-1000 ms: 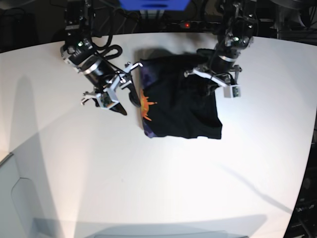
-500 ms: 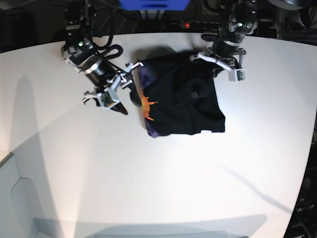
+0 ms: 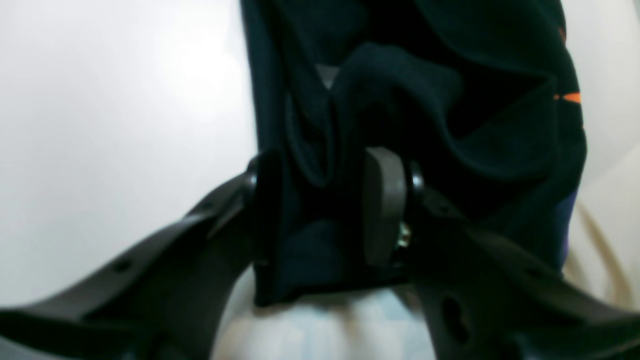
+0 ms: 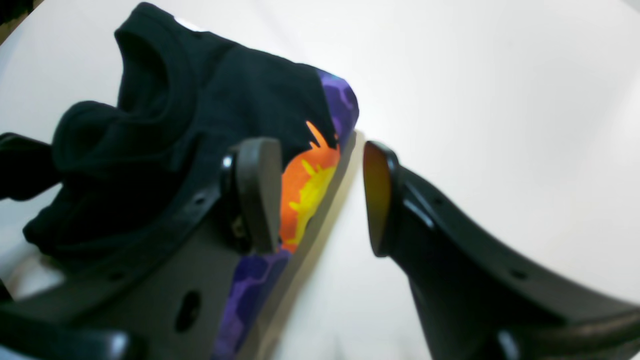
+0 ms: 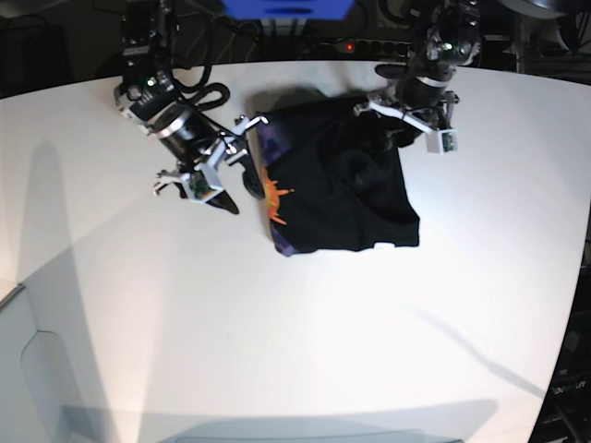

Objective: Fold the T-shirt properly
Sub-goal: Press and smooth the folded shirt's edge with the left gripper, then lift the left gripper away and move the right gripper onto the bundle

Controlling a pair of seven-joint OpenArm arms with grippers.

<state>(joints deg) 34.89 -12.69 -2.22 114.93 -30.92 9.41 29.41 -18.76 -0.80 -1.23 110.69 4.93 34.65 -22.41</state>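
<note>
The black T-shirt (image 5: 342,185) lies folded into a rough rectangle at the back of the white table (image 5: 277,351). Its orange-and-purple print (image 5: 274,196) sits along the left edge and a small white tag (image 5: 381,245) at the front edge. My left gripper (image 5: 395,129) is over the shirt's far right corner. In the left wrist view its jaws (image 3: 320,210) stand apart, with a loose fold of the T-shirt (image 3: 450,125) between them. My right gripper (image 5: 235,189) hovers just left of the print, open. In the right wrist view it (image 4: 320,200) holds nothing, beside the print (image 4: 305,185).
A power strip with a red light (image 5: 346,44) and a blue box (image 5: 286,7) sit behind the table. Black cables (image 5: 208,92) trail near the right arm's base. The table's curved edge (image 5: 577,277) runs down the right side.
The left arm drew the shirt's right side back toward the far edge, spreading it flatter, and its jaws have parted from shut. The right arm has stayed put.
</note>
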